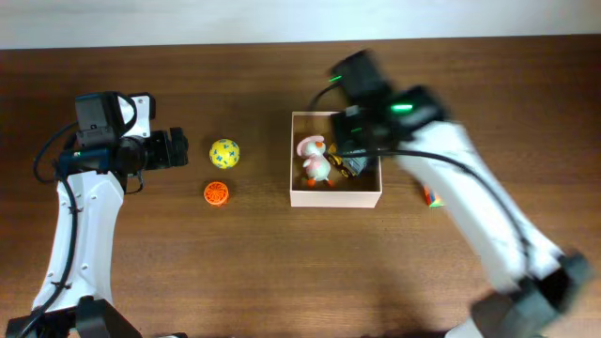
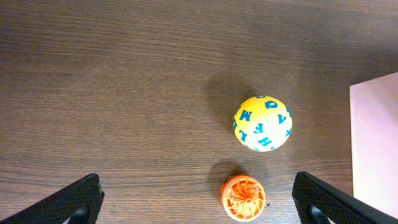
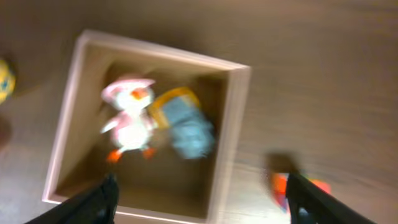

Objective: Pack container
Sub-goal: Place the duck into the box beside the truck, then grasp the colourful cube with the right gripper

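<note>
My left end effector (image 2: 196, 179), fingers apart and empty, faces the yellow ball (image 2: 262, 122), lying between it and the container (image 1: 335, 198).

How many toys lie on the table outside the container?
3: yellow letter ball and orange ridged toy left of the container, one orange-red toy right of it, partly under the right arm.

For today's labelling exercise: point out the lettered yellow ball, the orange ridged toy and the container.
lettered yellow ball (image 2: 262, 122), left wrist view, its centre.
orange ridged toy (image 2: 243, 198), left wrist view, middle of its top.
container (image 1: 335, 198), overhead view, its near wall.
</note>
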Tool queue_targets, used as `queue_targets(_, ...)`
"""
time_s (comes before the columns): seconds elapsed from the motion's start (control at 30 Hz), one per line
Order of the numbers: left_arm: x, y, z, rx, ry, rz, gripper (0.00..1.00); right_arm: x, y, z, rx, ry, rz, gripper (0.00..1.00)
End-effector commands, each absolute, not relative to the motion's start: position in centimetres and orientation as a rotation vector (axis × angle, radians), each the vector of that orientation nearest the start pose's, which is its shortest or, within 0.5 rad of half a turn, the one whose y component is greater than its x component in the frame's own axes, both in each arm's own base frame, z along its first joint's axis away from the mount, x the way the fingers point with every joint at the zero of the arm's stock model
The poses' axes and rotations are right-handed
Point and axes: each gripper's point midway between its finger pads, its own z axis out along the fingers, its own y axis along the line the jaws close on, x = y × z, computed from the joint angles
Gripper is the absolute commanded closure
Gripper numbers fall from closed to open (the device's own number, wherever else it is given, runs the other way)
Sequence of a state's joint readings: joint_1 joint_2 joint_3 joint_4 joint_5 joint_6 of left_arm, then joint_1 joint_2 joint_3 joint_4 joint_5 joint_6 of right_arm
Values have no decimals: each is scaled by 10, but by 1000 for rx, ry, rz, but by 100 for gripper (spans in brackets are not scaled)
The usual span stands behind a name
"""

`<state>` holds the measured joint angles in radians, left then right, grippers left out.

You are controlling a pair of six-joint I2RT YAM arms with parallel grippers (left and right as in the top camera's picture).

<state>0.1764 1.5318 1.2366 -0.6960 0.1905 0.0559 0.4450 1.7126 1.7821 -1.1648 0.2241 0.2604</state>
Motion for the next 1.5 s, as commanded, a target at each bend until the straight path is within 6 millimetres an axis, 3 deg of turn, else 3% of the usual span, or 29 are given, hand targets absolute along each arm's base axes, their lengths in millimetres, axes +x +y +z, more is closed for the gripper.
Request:
queue_targets(0.0, 398, 40, 165, -98, 2530, -152, 1, 381, 68, 267, 58, 2584, -143, 12)
queue_targets(0.1, 398, 40, 165, -98, 2529, -152, 1, 376, 22, 244, 201, 2670, -201, 8)
queue_targets(0.2, 398, 40, 165, -98, 2529, -152, 1, 369, 0, 202, 301, 2796, -157, 8)
queue_targets(0.33, 398, 40, 165, -98, 2529, -152, 1, 355, -13, 140, 395, 2941, -99, 11)
queue_targets(0.5, 398, 40, 165, -98, 2529, -152, 1, 345, -28, 86, 386, 3007, -63, 6)
queue_targets(0.57, 398, 40, 165, -98, 2529, -152, 1, 344, -25, 72, 339, 3017, 19, 7)
queue_targets(0.83, 398, 40, 165, -98, 2529, -152, 1, 335, -32, 37, 369, 3006, 16, 16)
queue_targets(0.93, 398, 40, 165, -98, 2530, -152, 1, 334, -32, 27, 368, 2992, 16, 20)
queue_targets(1.07, 398, 40, 165, -98, 2530, -152, 1, 333, -32, 23, 369, 2987, 16, 41)
queue_targets(1.2, 398, 40, 165, -98, 2529, -152, 1, 335, -32, 25, 374, 2980, 18, 49)
queue_targets(1.3, 398, 40, 165, -98, 2529, -152, 1, 341, -31, 37, 391, 2962, 28, 51)
queue_targets(1.47, 398, 40, 165, -98, 2529, -152, 1, 356, -20, 90, 340, 2900, 57, 52)
